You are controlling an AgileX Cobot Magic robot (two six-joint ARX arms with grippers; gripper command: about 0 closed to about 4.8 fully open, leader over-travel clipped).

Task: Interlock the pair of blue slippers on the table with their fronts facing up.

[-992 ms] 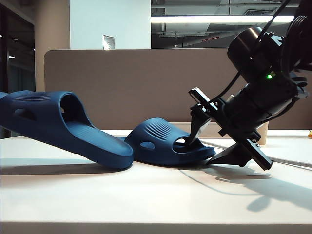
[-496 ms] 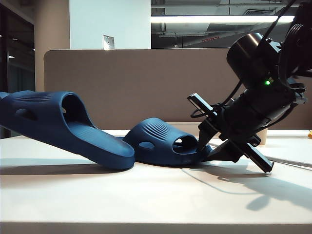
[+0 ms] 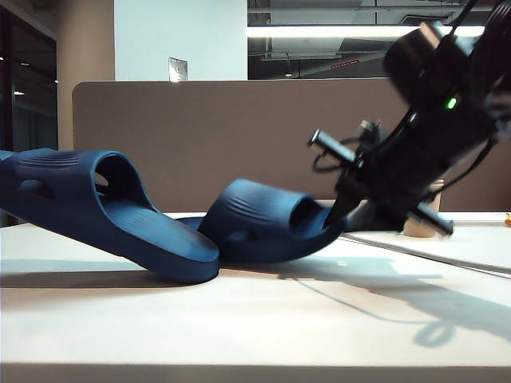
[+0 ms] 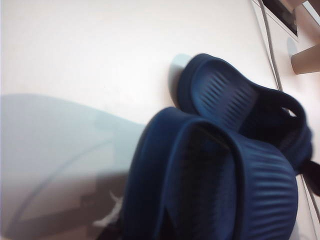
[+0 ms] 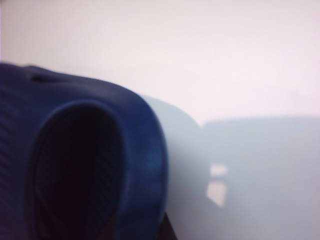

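Now the right pincer (image 3: pixel 345 214), clenched on the right slipper (image 3: pixel 267 223), has tipped it up; left pincer unseen.

Brown partition panel (image 3: pixel 200 136) runs along the back w/ a pale wall (image 3: pixel 180 40) above it. Long ceiling striplight (image 3: pixel 319 31) is on, dark glass (image 3: pixel 28 88) far left.

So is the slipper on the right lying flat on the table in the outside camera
No, the right slipper is tipped, its end by the right gripper raised off the table.
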